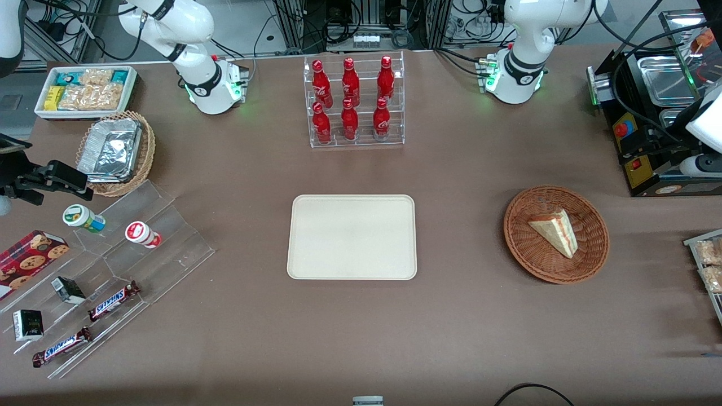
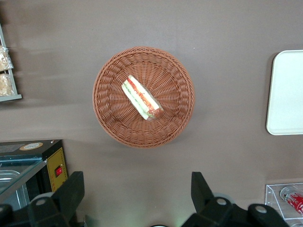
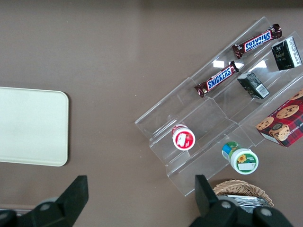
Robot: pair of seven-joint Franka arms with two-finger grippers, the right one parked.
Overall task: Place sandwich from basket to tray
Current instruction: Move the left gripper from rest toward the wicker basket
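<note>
Working across the front view, I have the tray (image 1: pixel 352 237) bare at mid-table, and toward the working arm's end the sandwich (image 1: pixel 555 230) lies in the basket (image 1: pixel 519 225), well apart from the tray. My gripper (image 2: pixel 137 198) hangs high above the table beside the basket, fingers (image 2: pixel 71 194) spread wide and holding nothing, so I judge this the reach step, with nothing grasped yet. Next I would centre over the wedge, turn the wrist so the fingers straddle its thin sides, and descend into the basket without snagging the wicker rim.
</note>
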